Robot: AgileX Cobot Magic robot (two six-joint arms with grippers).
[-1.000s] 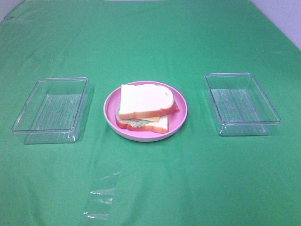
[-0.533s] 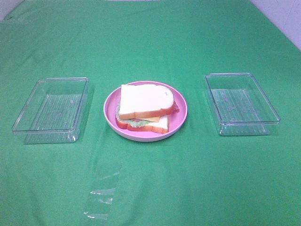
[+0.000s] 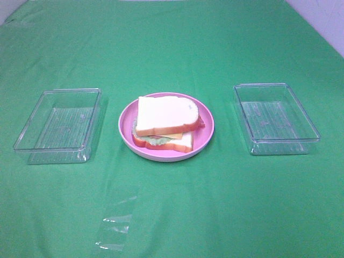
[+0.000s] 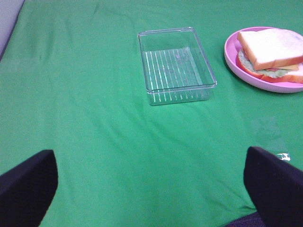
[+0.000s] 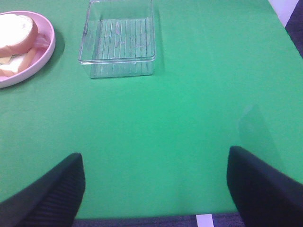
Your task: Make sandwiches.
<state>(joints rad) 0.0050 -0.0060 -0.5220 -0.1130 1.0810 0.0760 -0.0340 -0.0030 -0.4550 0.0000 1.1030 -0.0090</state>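
One stacked sandwich (image 3: 165,123) lies on a pink round plate (image 3: 209,126) in the middle of the green cloth: white bread on top, then cheese, lettuce and a reddish strip, with bread beneath. The left wrist view catches the sandwich (image 4: 272,54) on its plate (image 4: 232,56), and the right wrist view shows the sandwich (image 5: 14,40) at the picture's edge. My left gripper (image 4: 151,189) is open above bare cloth near the table's front, far from the plate. My right gripper (image 5: 154,184) also stands open over bare cloth. Neither gripper appears in the high view.
An empty clear tray (image 3: 58,124) sits left of the plate, another empty clear tray (image 3: 275,117) to its right. These trays also show as the left tray (image 4: 175,64) and right tray (image 5: 118,38). A crumpled clear film (image 3: 115,226) lies near the front edge.
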